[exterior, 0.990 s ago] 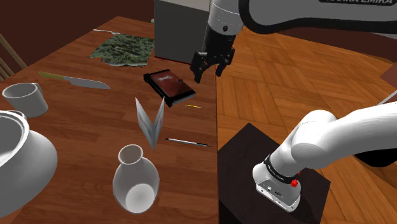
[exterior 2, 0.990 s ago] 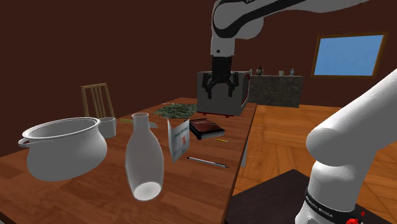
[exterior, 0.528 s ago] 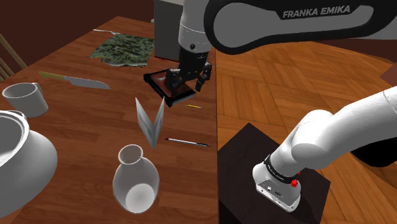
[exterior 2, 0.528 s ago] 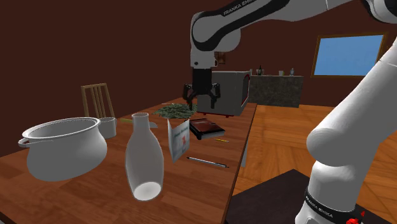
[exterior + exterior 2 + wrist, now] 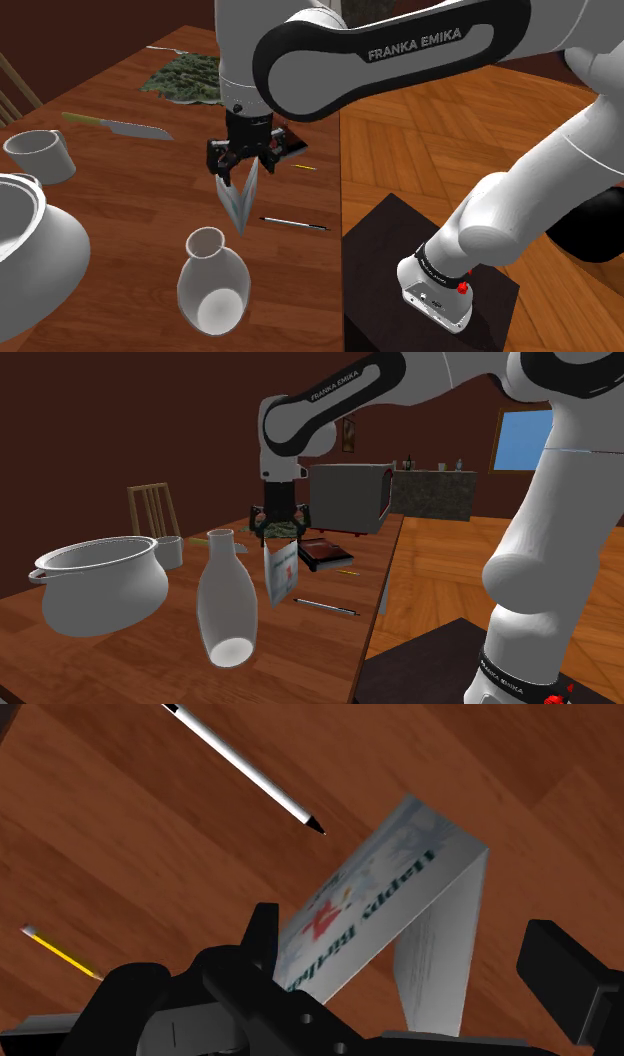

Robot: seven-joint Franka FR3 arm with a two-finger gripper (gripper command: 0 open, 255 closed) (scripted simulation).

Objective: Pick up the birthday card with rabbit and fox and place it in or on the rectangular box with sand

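Note:
The birthday card point(image 5: 238, 203) stands upright like an open book on the wooden table point(image 5: 120, 200), its printed side visible in the second exterior view point(image 5: 282, 571). My gripper point(image 5: 238, 166) hangs open above the card's open side, fingertips close to its top edge point(image 5: 279, 532). In the wrist view the card point(image 5: 400, 904) lies between the spread fingers point(image 5: 262, 936), with the gripper point(image 5: 410, 966) not closed on it. The rectangular box point(image 5: 322, 553), black-rimmed with a reddish-brown filling, lies flat just beyond the card; the arm hides most of it in the shoulder view.
A white pen point(image 5: 295, 223) and a yellow pencil point(image 5: 305, 167) lie near the table's edge. A white vase point(image 5: 213, 282) lies in front of the card. A pot point(image 5: 25, 240), mug point(image 5: 40, 155), knife point(image 5: 115, 126), green mat point(image 5: 192, 78) and grey cabinet point(image 5: 345, 497) surround them.
The gripper has travelled from over the far table edge, past the box, towards the card and come down above it, staying open. Nothing on the table moved.

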